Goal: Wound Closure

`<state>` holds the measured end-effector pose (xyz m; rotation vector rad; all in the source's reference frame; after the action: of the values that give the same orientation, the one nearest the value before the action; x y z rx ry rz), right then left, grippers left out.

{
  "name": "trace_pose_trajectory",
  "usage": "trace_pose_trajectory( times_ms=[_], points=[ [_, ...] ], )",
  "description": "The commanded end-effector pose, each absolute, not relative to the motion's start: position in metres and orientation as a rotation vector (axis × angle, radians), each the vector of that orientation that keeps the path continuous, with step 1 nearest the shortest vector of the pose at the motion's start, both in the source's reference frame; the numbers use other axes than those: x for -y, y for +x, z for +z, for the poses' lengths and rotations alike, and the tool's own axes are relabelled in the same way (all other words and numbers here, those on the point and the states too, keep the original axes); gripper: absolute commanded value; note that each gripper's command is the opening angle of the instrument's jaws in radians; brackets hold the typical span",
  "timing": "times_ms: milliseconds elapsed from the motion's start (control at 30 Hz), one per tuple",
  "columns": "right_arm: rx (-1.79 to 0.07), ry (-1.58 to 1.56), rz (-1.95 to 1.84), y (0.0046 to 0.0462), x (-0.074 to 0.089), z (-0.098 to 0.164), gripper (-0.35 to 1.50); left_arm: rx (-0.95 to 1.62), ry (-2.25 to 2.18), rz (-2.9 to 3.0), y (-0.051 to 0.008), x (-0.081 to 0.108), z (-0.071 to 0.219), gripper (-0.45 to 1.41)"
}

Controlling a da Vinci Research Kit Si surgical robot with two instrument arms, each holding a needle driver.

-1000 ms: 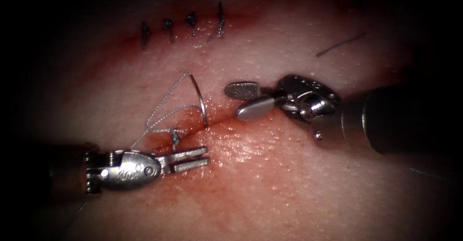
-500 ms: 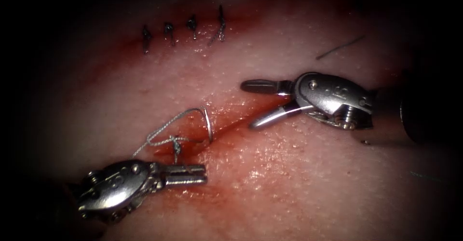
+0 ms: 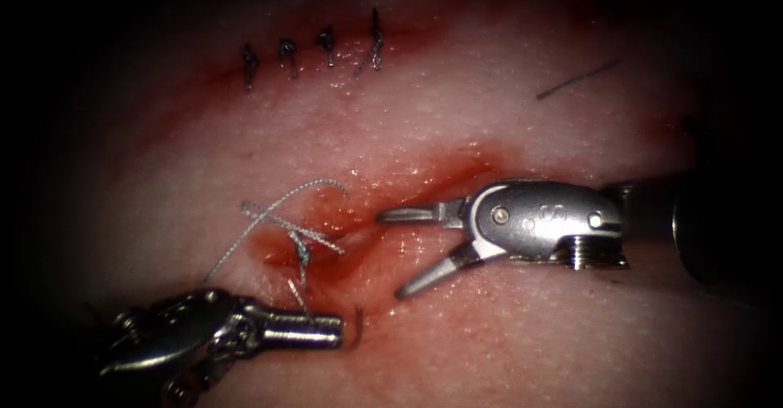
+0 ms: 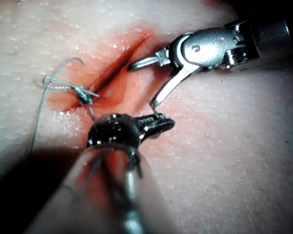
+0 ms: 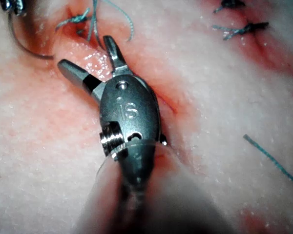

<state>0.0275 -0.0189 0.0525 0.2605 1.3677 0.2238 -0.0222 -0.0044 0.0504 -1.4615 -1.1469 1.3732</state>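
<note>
Four stitches (image 3: 310,51) sit done at 12 o'clock; a knot (image 3: 300,245) lies at the cut's (image 3: 424,181) left end, the rest gapes. Left tool (image 3: 330,331) is clenched on the needle (image 3: 356,326) near one end, at 7 o'clock, free of the tissue (image 3: 506,343), w/ thread (image 3: 269,212) trailing. Right tool (image 3: 401,251) is spread over the cut, grasping nothing.

a loose cut thread end (image 3: 576,79) lies on tissue.

Endoscope view: light falls bright at centre frame and fades to black toward all four edges and corners. No walls, floor, furniture or windows discernible.
</note>
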Motion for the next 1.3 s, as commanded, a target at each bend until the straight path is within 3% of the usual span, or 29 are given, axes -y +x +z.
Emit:
trace_pose_trajectory(
  times_ms=[33,200,300,433,467,567,700,800,933,1067,1300],
  points=[
    [-1.38,0.245,0.198,0.0286,0.019,0.053,1.11,1.188,-1.465,1.332,-0.0225,0.005,0.05,-0.45],
    [-1.374,0.22,0.137,0.0296,0.02,0.053,1.11,1.27,-1.518,1.241,-0.0222,0.006,0.048,-0.45],
    [-1.37,0.221,0.088,0.0304,0.021,0.053,1.0,1.283,-1.56,1.265,-0.0216,0.007,0.046,-0.45],
    [-1.358,0.21,0.043,0.0309,0.022,0.053,0.8,1.225,-1.623,1.311,-0.0199,0.007,0.042,-0.45],
    [-1.352,0.207,0.039,0.031,0.022,0.054,0.63,1.199,-1.645,1.329,-0.019,0.007,0.04,-0.45],
    [-1.338,0.184,0.053,0.0313,0.021,0.054,0.58,1.175,-1.667,1.358,-0.018,0.007,0.038,-0.45],
    [-1.313,0.144,0.077,0.032,0.021,0.056,0.37,1.137,-1.702,1.385,-0.0176,0.006,0.036,-0.45],
    [-1.297,0.143,0.094,0.0324,0.022,0.058,0.08,1.113,-1.721,1.405,-0.0179,0.007,0.035,-0.45],
    [-1.255,0.168,0.09,0.0322,0.022,0.059,-0.01,1.094,-1.738,1.419,-0.0183,0.007,0.034,-0.45],
    [-1.26,0.193,0.085,0.0322,0.023,0.06,-0.35,1.063,-1.752,1.438,-0.0184,0.007,0.034,-0.45],
    [-1.221,0.246,0.13,0.0305,0.023,0.059,-0.35,0.865,-1.752,1.535,-0.0174,0.006,0.034,-0.45]
  ],
)
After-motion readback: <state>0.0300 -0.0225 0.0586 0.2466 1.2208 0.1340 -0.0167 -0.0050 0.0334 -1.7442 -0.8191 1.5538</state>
